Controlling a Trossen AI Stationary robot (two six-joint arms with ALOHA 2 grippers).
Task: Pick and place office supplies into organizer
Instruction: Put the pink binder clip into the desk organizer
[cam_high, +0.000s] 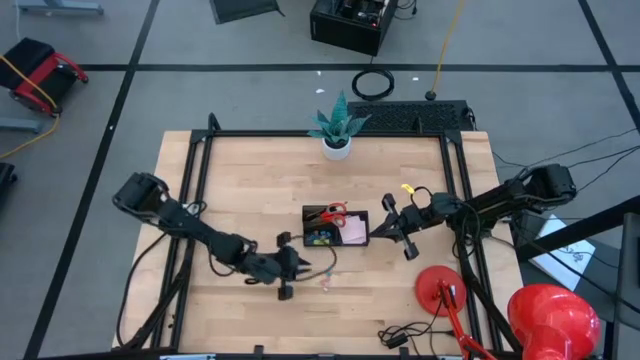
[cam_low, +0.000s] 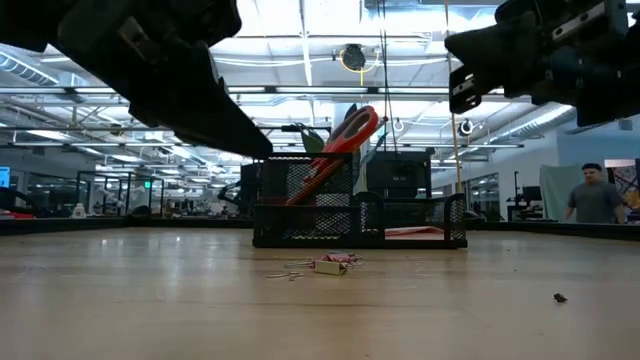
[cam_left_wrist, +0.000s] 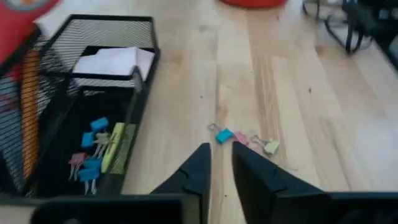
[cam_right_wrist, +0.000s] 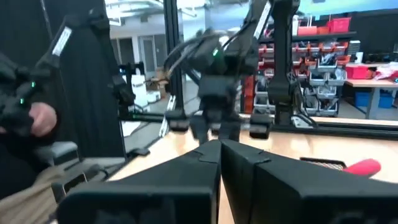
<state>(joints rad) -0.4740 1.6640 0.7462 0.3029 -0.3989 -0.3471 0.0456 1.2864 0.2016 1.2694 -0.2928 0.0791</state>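
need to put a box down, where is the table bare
Bare wood lies between the plant pot and the organizer, and across the far left of the table. It is crowded in front of the organizer, around the clips and left end effector, and by the lamp.

Organizer sat at table centre, with potted plant behind it at far edge. Scissors stood in organizer's rear compartment, sticky-note pad lay in right end, clips in front compartment. Loose clips lay on table just in front of organizer. Left gripper left of loose clips; right gripper just right of organizer. Lamp at front right corner.
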